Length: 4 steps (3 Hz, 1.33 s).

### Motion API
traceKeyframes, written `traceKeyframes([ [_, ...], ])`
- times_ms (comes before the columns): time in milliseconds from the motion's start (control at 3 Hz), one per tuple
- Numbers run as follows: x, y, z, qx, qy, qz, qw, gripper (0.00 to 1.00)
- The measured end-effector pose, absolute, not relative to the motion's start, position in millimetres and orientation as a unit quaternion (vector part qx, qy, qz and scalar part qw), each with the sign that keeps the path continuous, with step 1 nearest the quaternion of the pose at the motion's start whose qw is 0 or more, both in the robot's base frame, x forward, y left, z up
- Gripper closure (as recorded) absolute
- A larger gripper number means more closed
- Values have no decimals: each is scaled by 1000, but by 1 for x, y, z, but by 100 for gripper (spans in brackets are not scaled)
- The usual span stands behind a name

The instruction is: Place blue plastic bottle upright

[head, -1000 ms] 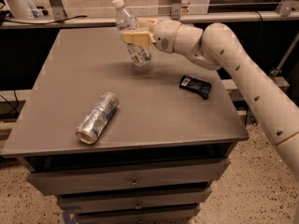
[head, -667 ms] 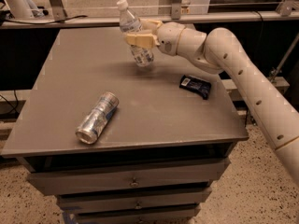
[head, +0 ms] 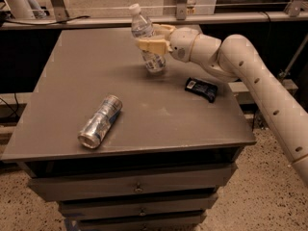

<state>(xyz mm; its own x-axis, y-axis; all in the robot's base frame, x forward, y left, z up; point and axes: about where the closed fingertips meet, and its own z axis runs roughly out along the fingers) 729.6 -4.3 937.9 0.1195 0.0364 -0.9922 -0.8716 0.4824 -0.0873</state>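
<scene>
The blue plastic bottle [head: 146, 41] is clear with a white cap and a white label. It stands nearly upright, tilted a little to the left, with its base on the far middle of the grey table [head: 86, 81]. My gripper [head: 150, 39] reaches in from the right and is shut on the bottle's middle, one finger [head: 153, 46] in front and one behind. The white arm [head: 240, 66] runs off to the right.
A crushed silver-blue can [head: 100, 121] lies on its side at the front left of the table. A flat dark-blue packet [head: 201, 89] lies at the right. Drawers [head: 137, 186] sit under the tabletop. A rail runs behind the table.
The gripper has shifted slightly right with the bottle in it, and the bottle now stands a little more upright. The can and packet have not moved.
</scene>
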Motion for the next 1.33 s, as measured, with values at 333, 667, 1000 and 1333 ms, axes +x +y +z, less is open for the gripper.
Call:
traceKeyframes([
  [333,723,-10,926,-357,574,351,648,100],
  [667,720,-11,924,-352,578,352,647,100],
  [1000,720,-11,926,-352,578,352,647,82],
  [1333,720,-11,927,-352,578,352,647,59],
])
